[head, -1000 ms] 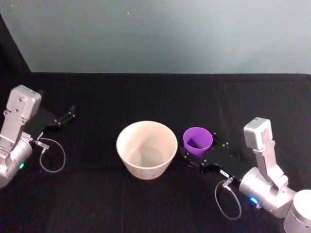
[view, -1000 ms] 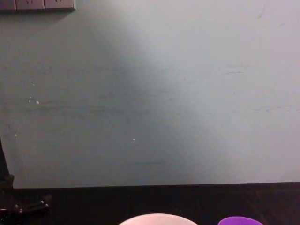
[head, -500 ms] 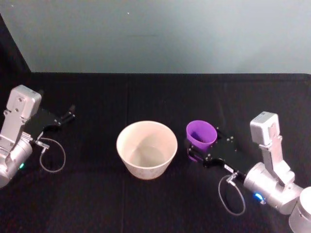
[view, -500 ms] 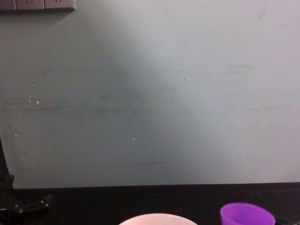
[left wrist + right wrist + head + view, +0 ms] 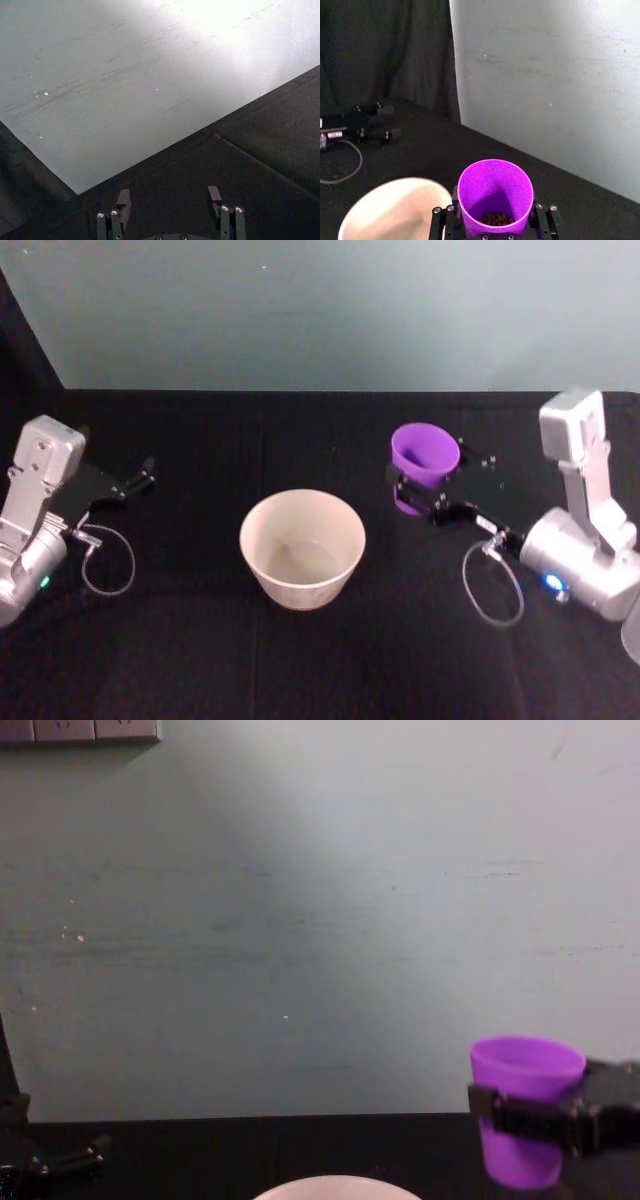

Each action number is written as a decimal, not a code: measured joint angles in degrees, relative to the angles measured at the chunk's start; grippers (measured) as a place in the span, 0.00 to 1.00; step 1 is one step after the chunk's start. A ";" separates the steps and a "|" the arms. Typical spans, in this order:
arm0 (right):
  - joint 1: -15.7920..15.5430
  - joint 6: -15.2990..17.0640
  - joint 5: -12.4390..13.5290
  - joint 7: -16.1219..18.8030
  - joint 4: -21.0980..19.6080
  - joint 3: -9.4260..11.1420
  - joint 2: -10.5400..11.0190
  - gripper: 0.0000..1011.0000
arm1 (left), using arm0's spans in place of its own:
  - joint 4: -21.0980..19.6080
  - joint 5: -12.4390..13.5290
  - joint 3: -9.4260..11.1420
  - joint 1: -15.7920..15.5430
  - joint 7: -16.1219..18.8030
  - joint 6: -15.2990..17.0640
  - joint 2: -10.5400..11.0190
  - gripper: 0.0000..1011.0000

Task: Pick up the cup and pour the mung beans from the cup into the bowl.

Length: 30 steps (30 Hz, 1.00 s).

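- The left gripper [image 5: 138, 481] hovers at the table's far left over the black cloth [image 5: 300, 435]. In the left wrist view its two flat black fingers [image 5: 123, 202] stand wide apart with nothing between them.
- One bowl [image 5: 300, 590] stands mid-table: wide, round, smooth and pale. The head view shows its inside, while the chest view catches just the top of its rim.
- One cup [image 5: 425, 452], smooth purple plastic and tapered, is held upright to the bowl's right, apart from it. In the chest view its base hangs about level with the bowl's rim.
- Small, dark, round mung beans [image 5: 496, 218] lie in the cup's bottom in the right wrist view.
- The right gripper [image 5: 415, 492] has its jaws clamped on the middle of the cup's wall.
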 joint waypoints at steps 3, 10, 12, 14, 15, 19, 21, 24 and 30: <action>1.16 2.12 0.80 0.00 -0.80 0.00 0.06 0.72 | 0.00 0.00 0.00 0.00 0.00 0.00 0.00 0.99; 2.29 4.01 1.97 -0.05 -0.69 -0.38 -0.08 0.72 | 0.00 0.00 0.00 0.00 0.00 0.00 0.00 0.99; 2.28 4.00 1.97 -0.06 -0.65 -0.40 -0.09 0.72 | 0.00 0.00 0.00 0.00 0.00 0.00 0.00 0.99; 2.23 3.95 1.95 -0.08 -0.62 -0.41 -0.10 0.72 | 0.00 0.00 0.00 0.00 0.00 0.00 0.00 0.99; 2.21 3.93 1.95 -0.09 -0.61 -0.42 -0.10 0.72 | 0.00 0.00 0.00 0.00 0.00 0.00 0.00 0.99; 2.13 3.80 1.82 -0.13 -0.57 -0.43 -0.10 0.72 | 0.00 0.00 0.00 0.00 0.00 0.00 0.00 0.99; 2.11 3.76 1.79 -0.16 -0.56 -0.42 -0.10 0.72 | 0.00 0.00 0.00 0.00 0.00 0.00 0.00 0.99; 2.07 3.71 1.76 -0.18 -0.55 -0.42 -0.10 0.72 | 0.00 0.00 0.00 0.00 0.00 0.00 0.00 0.99; 2.02 3.61 1.70 -0.19 -0.51 -0.42 -0.10 0.72 | 0.00 0.00 0.00 0.00 0.00 0.00 0.00 0.99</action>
